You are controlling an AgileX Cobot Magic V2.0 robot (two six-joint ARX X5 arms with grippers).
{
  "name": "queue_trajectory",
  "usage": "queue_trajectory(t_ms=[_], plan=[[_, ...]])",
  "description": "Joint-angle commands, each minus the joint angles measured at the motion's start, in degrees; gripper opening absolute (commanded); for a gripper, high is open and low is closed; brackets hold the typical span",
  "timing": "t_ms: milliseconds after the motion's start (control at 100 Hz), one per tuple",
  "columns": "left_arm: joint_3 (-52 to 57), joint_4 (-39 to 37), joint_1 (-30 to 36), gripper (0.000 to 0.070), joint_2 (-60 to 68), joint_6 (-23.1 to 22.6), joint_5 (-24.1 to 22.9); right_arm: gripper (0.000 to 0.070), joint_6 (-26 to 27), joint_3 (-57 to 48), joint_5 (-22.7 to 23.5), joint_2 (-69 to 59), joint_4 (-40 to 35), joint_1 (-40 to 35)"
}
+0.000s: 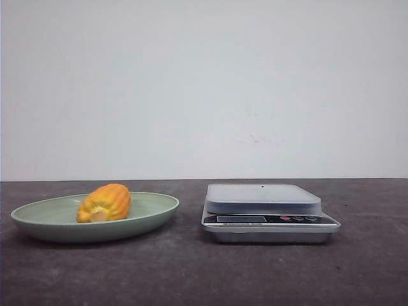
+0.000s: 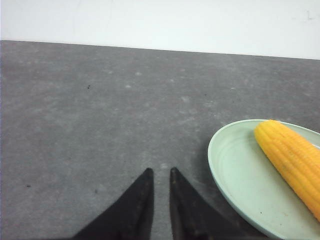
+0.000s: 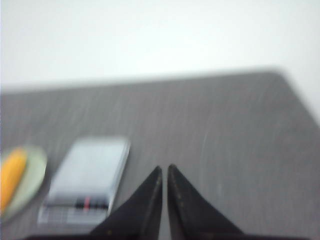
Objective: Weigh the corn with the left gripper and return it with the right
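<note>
The bench [image 1: 357,274] is a dark grey, mottled surface that runs back to a plain white wall [image 1: 204,89].

The scale [image 1: 268,212] stands right of the bench centre. It has a flat silver weighing platform, and its display strip and red and dark buttons face the front edge. Nothing lies on the platform.

The plate [image 1: 38,220] is pale green, shallow and oval, and it stands toward the left edge of the bench, just beside the scale but apart from it.

The corn [image 1: 105,203] lies on its side in the plate, near the plate's middle, with its pale cut end turned toward the front edge.

The left gripper [image 2: 160,172] is above bare bench beside the plate rim. Its black fingers are nearly together and hold nothing.

The right gripper [image 3: 164,169] appears in a blurred wrist view, beside the scale. Its fingers are nearly closed and empty.
</note>
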State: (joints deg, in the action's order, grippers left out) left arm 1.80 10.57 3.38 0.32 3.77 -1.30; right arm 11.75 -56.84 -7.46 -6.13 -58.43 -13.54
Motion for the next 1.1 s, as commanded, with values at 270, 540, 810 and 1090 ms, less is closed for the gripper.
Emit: queue_trajectory(t_ms=[270, 540, 810, 1090], plan=[[-1.0, 0.2, 0.0, 0.0017, -0.1, -0.7, 0.0, 0.001, -3.2, 30.3, 6.0, 3.3, 36.3, 14.5], [-1.0, 0.2, 0.0, 0.0017, -0.1, -0.7, 0.0, 0.0011, -4.5, 48.5, 5.9, 4.7, 47.3, 17.0], [-1.0, 0.2, 0.0, 0.0017, -0.1, -0.7, 0.0, 0.001, -5.1, 55.7, 6.1, 5.9, 47.8, 16.9], [-1.0, 0.2, 0.0, 0.0017, -0.1, -0.7, 0.0, 0.0011, -6.7, 56.2, 7.7, 5.9, 48.1, 15.2]])
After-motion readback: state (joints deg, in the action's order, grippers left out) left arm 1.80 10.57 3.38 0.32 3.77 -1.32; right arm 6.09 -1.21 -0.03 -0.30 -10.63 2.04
